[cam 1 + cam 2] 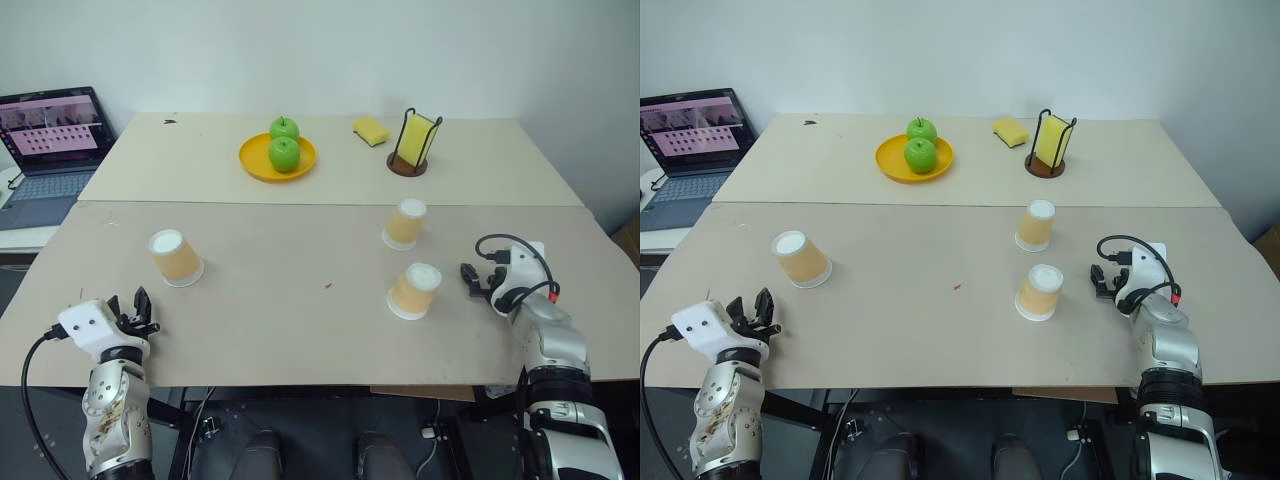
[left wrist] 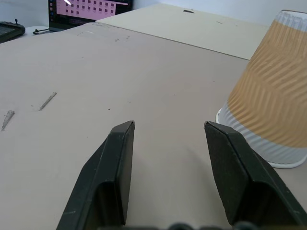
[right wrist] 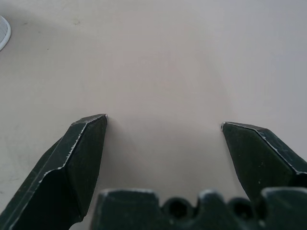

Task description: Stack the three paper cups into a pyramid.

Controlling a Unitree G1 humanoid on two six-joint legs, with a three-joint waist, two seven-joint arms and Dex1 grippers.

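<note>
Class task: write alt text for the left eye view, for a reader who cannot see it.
Three paper cups stand upside down and apart on a tan table, none stacked. The left hand and the open right hand hold nothing. Behind sit a plate of apples, a sponge and a laptop.

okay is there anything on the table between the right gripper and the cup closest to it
No. In the head views, only a short stretch of bare table separates the open, empty right gripper from the nearest paper cup.
</note>
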